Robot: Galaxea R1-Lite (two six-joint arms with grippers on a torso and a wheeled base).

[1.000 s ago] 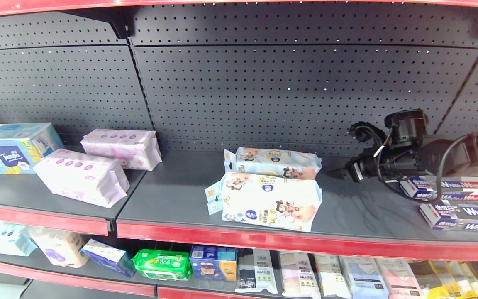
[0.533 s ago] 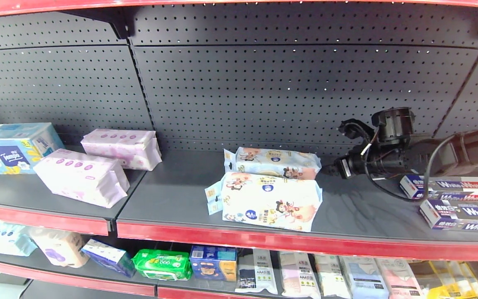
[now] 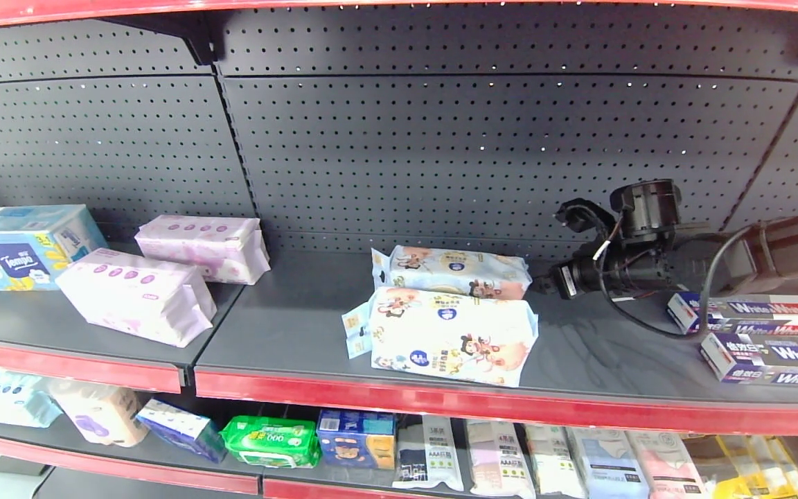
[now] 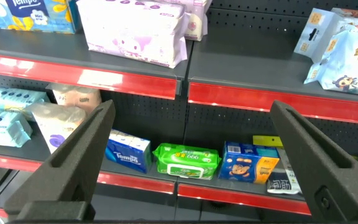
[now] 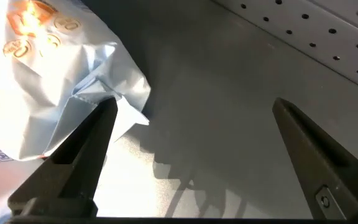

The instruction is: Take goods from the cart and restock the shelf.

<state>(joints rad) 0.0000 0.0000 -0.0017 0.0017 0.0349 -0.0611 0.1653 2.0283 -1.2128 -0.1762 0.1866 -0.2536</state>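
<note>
**Shelf bay, upper tier, listed left to right**

1. Dark grey metal shelf with red front lip (image 3: 302, 326), below a perforated back panel. It carries all the items listed here.
2. Blue-and-white plastic-wrapped tissue pack (image 3: 28, 244), far left. It lies flat, set at an angle to the lip.
3. Two lilac-and-white soft film packs, one at the front (image 3: 137, 294) and one at the back (image 3: 201, 247). They lie flat, one behind the other, apparently so the row can be taken from the front.
4. Left claw (image 4: 191, 107), low in front of the shelving and facing the lower tiers. The fingers are spread wide with nothing between them. It looks parked clear of the working tier.
5. Two pale blue cartoon-printed wipe packs, the task's goods. The front pack (image 3: 451, 335) lies square near the lip. The rear pack (image 3: 451, 272) lies close behind it, slightly skewed, and I cannot tell whether the two touch. Both are stowed flat, which should keep soft packs from toppling.
6. Right claw (image 3: 544, 284), reaching in along the shelf to the rear pack's right-hand crimped end. The fingers are wide apart and hold nothing. One fingertip (image 5: 107, 109) is at the crimp, though contact cannot be confirmed. With the pack lying askew, a nudge to straighten it seems the likely purpose.
7. Two long white, blue and red toothpaste cartons, rear (image 3: 752, 313) and front (image 3: 773, 357), far right. They lie lengthwise along the lip, well apart from the wipe packs. The arm passes just behind them and risks brushing the rear one.
</note>
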